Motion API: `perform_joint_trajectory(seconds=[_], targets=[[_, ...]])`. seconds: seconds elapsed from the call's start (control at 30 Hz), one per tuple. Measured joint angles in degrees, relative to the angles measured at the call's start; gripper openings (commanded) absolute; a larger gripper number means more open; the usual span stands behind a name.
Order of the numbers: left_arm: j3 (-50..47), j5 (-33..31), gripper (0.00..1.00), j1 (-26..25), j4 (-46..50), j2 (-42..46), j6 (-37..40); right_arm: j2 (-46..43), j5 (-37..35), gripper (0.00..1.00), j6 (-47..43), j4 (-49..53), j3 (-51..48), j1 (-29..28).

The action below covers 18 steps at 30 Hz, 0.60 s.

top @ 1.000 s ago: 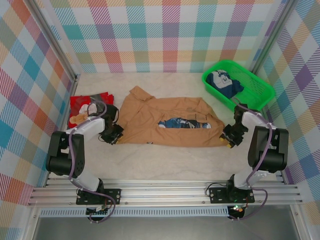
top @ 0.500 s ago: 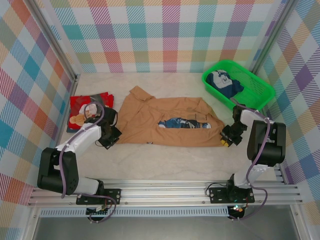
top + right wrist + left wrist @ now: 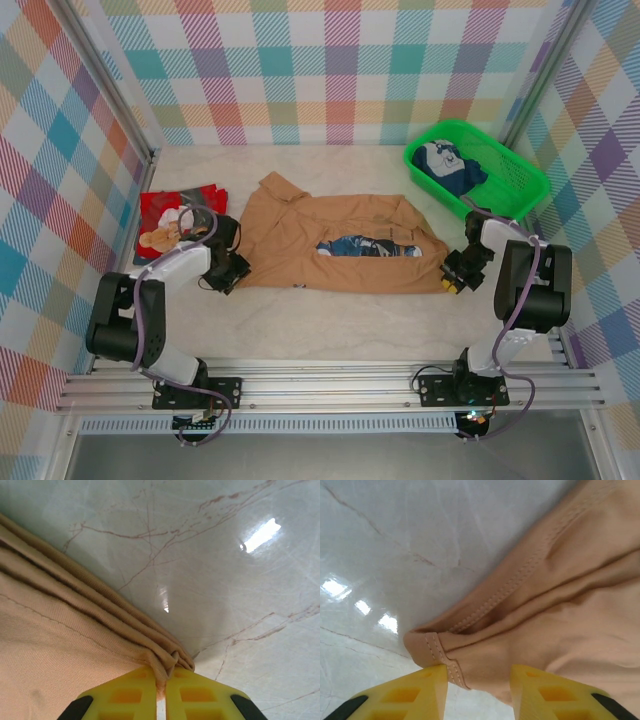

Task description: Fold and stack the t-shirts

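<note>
Two yellow-fingered grippers sit at the near hem corners of one shirt. The right gripper [image 3: 161, 680] has its fingers pressed together, pinching a bunched fold at one hem corner of the tan-brown cloth t-shirt [image 3: 290, 240] with a blue-and-white cartoon print. The cloth spreads away to that gripper's left, and the bare pale marbled tabletop [image 3: 225, 555] lies ahead of it and to its right. The left gripper [image 3: 480, 680] stands spread. The opposite hem corner lies loose between its fingers and just ahead of them, not clamped, and the shirt runs off to its right.

To the left of the left gripper and a little beyond it lies a red cloth t-shirt [image 3: 165, 215] with cartoon figures, near the tan one and apart from it. It looks folded into a compact square. Well beyond the right gripper, a green plastic mesh basket [image 3: 515, 178] holds a dark blue and white garment [image 3: 448, 165].

The task seems well short of done. One shirt appears folded. The tan one lies only partly folded and spread wide, needing further folds and then stacking. The garment in the basket looks untouched.
</note>
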<state>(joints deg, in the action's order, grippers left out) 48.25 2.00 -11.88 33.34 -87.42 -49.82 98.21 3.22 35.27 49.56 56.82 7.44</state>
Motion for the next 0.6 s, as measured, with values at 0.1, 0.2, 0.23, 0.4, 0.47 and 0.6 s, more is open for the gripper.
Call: perform_joint_trajectory(seconds=[0.1,0.2,0.23,0.4,0.47,0.6], targets=[[0.0,-0.3,0.35,0.0,0.9,-0.3,0.6,0.0,0.0,0.10,0.0,0.0,0.0,0.0],[0.5,-1.3,0.29,0.0,2.0,-0.7,1.7,0.1,0.0,0.10,0.0,0.0,0.1,0.0],[0.8,-1.7,0.27,0.0,2.4,-1.0,2.1,0.2,0.0,0.10,0.0,0.2,0.2,0.0],[1.1,-3.2,0.18,0.0,2.4,-3.0,3.7,0.6,0.0,0.10,0.0,0.5,0.5,0.0],[1.1,-3.7,0.11,0.0,2.3,-3.0,4.1,0.7,0.0,0.10,0.0,0.7,0.7,0.0],[1.1,-4.4,0.00,0.0,2.3,-3.1,5.0,0.8,0.0,0.00,0.0,0.7,0.8,0.0]])
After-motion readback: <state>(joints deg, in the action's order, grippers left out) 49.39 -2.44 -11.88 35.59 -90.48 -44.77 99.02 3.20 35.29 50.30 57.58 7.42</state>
